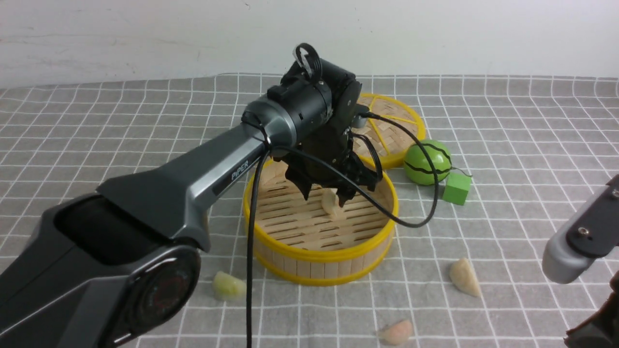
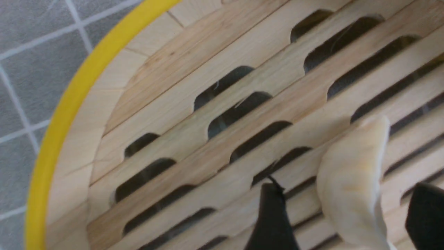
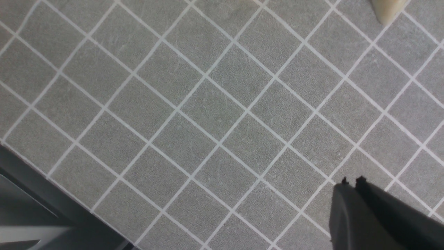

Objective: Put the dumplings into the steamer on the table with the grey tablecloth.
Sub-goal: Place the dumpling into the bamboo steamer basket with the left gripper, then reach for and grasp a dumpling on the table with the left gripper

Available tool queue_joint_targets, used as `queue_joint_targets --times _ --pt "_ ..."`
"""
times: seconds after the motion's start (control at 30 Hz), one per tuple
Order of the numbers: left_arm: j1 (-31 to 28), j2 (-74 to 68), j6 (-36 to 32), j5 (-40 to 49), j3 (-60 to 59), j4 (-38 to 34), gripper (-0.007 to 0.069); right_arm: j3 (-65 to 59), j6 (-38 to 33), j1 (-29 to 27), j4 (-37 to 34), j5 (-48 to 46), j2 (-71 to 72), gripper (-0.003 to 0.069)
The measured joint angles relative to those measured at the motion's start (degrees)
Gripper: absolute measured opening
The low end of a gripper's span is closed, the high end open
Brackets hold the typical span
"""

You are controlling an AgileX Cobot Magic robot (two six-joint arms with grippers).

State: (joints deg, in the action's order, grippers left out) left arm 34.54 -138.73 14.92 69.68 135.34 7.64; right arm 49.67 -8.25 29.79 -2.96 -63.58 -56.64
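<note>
Left gripper: down inside the steamer, low over the slat floor; its two black fingers are spread apart
First cream dumpling: in the steamer, near the middle of the floor, between the two left fingers; the left wrist view shows a gap on each side, so nothing is pinching it
Steamer: round bamboo basket with yellow rims, on the grey tablecloth, in the middle of the front view
Green dumpling: on the cloth, just beside the steamer on the robot's left, close to the left arm
Second cream dumpling: on the cloth, to the robot's right of the steamer, apart from it
Pink dumpling: on the cloth, in front of the steamer, near the bottom edge of the front view
Right gripper: over bare cloth at the robot's right side; its finger tips are pressed together with nothing between them
Lid: flat and woven with a yellow rim, lying behind the steamer, partly hidden by the left arm
Toy watermelon: a green ball with dark stripes, touching the front edge of the lid
Green block: just beside the toy watermelon
</note>
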Motion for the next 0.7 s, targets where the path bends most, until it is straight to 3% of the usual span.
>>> queue_joint_targets --times 0.13,0.37,0.53,0.7 --pt "0.00 7.62 -0.59 1.30 0.00 0.10 0.0591 0.00 0.00 0.00 -0.01 0.53 0.00 0.0032" --pt "0.00 23.92 -1.37 1.51 -4.25 -1.13 0.0562 0.00 0.00 0.00 -0.26 1.85 0.00 0.0040" --pt "0.00 34.59 -1.37 1.51 -16.70 0.34 0.0555 0.00 0.00 0.00 -0.64 2.64 0.00 0.0041" --pt "0.00 43.82 -0.18 1.51 -36.57 1.79 0.0556 0.00 0.00 0.00 -1.07 3.33 0.00 0.0042"
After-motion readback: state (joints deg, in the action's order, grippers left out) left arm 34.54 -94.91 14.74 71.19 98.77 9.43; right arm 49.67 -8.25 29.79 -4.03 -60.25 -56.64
